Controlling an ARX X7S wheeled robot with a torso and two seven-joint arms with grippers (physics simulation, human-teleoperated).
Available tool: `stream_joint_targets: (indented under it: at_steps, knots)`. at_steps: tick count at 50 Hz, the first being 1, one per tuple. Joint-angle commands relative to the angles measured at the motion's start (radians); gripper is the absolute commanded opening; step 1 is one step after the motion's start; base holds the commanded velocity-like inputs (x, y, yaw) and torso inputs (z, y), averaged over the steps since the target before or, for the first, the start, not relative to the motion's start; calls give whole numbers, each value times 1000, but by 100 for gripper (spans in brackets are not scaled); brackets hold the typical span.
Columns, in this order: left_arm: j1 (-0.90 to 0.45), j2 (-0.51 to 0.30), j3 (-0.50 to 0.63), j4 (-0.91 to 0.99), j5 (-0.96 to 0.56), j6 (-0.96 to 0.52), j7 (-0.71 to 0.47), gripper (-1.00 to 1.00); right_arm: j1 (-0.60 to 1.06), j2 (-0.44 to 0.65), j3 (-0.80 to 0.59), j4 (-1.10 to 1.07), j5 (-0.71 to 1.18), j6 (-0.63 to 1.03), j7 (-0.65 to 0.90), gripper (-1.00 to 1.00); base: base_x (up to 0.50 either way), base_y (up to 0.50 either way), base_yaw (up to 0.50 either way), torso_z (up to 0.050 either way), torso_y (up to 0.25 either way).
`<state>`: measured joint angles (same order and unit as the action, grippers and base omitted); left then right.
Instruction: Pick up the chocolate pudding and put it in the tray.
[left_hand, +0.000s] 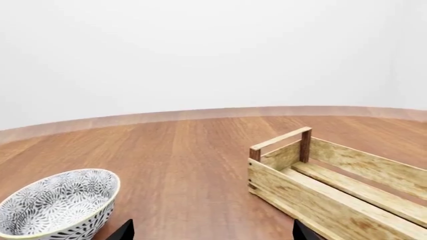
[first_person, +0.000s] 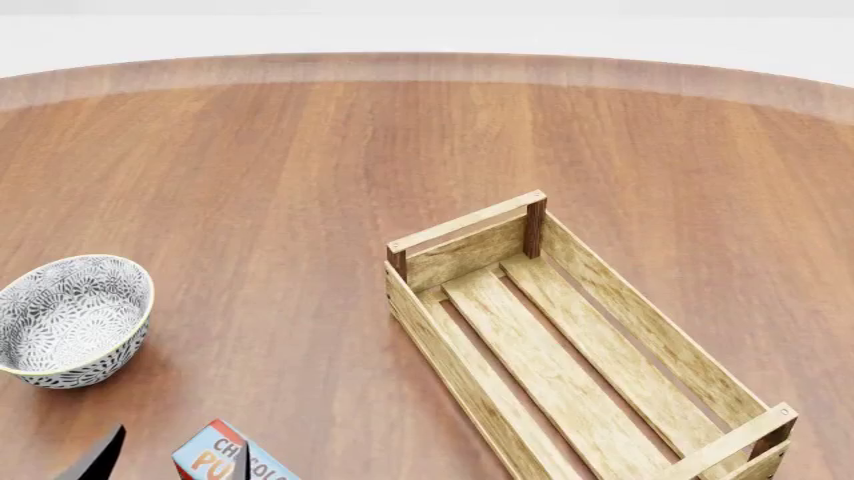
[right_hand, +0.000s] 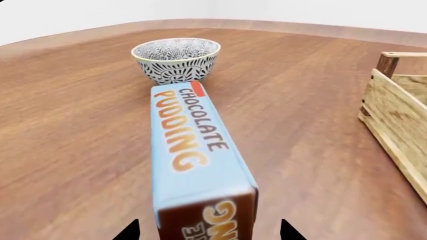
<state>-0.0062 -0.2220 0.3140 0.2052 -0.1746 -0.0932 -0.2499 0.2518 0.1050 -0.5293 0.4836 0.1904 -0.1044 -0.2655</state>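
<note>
The chocolate pudding (right_hand: 190, 145) is a light-blue carton with orange lettering. It lies on the wooden table, lengthwise between the fingers of my right gripper (right_hand: 208, 232). The jaws are open, with a gap on each side of the carton's brown end. In the head view the chocolate pudding (first_person: 220, 458) shows only partly, at the bottom edge. The tray (first_person: 454, 350), a long crate of light slats, stands to its right with nothing in it. My left gripper (left_hand: 212, 231) is open over bare table, and one dark fingertip (first_person: 96, 458) shows near the carton.
A round grey-and-white patterned bowl (first_person: 74, 320) stands left of the tray (left_hand: 320, 200), just beyond the carton. In the right wrist view the bowl (right_hand: 177, 57) sits past the carton's far end, with the tray (right_hand: 393, 120) off to one side. The table's curved far edge (first_person: 427, 68) runs behind.
</note>
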Motion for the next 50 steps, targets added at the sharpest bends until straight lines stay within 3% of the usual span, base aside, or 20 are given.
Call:
stream_joint_targets:
  at_steps: [1, 39, 40, 50]
  knots:
    - [-2, -4, 9, 2, -4, 0, -6, 100, 29, -15, -12, 53, 4, -18, -1, 100, 0, 0, 0, 0, 0]
    - [-2, -18, 35, 13, -14, 2, -24, 100, 87, -51, -53, 223, 41, -105, -4, 100, 0, 0, 0, 0, 0]
    - [-2, -19, 35, 15, -14, 0, -25, 100, 87, -50, -54, 223, 42, -106, -3, -100, 0, 0, 0, 0, 0]
    - [4, -23, 42, 10, -14, 11, -28, 100, 67, -34, -53, 191, 58, -113, 20, -100, 0, 0, 0, 0, 0]
